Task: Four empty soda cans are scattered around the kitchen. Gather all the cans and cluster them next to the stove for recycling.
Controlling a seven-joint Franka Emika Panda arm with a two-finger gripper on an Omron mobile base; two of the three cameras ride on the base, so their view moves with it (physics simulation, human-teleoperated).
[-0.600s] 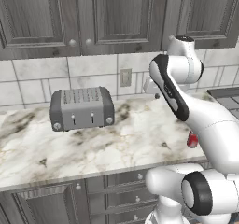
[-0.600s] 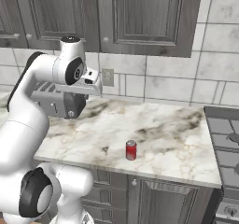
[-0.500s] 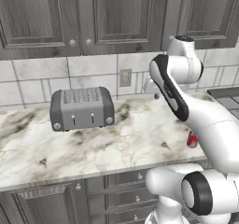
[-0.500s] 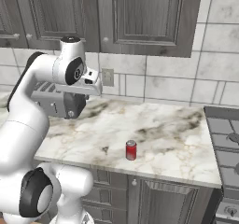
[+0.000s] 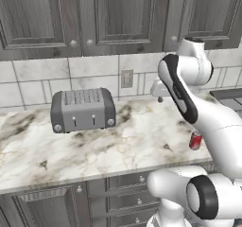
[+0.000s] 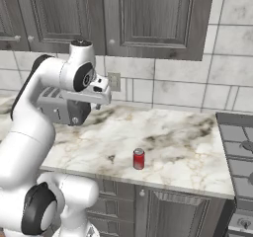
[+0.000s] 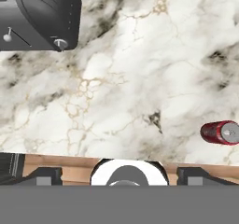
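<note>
One red soda can (image 6: 139,159) stands upright near the front edge of the marble counter (image 6: 173,142); it is also seen as the can (image 5: 195,140) beside my arm, and as the can (image 7: 220,132) at the right edge of the hand view. The stove (image 6: 239,152) with black grates adjoins the counter at the right. My gripper (image 7: 120,175) hangs well above the counter, pointing down, open with nothing between its fingers. It hovers left of and behind the can, as the gripper (image 5: 159,97) shows.
A grey toaster (image 5: 82,110) sits at the back left of the counter, partly behind my arm as the toaster (image 6: 64,111). Wall cabinets (image 6: 148,19) hang above a tiled backsplash with an outlet (image 5: 126,78). Drawers run below the counter's front edge.
</note>
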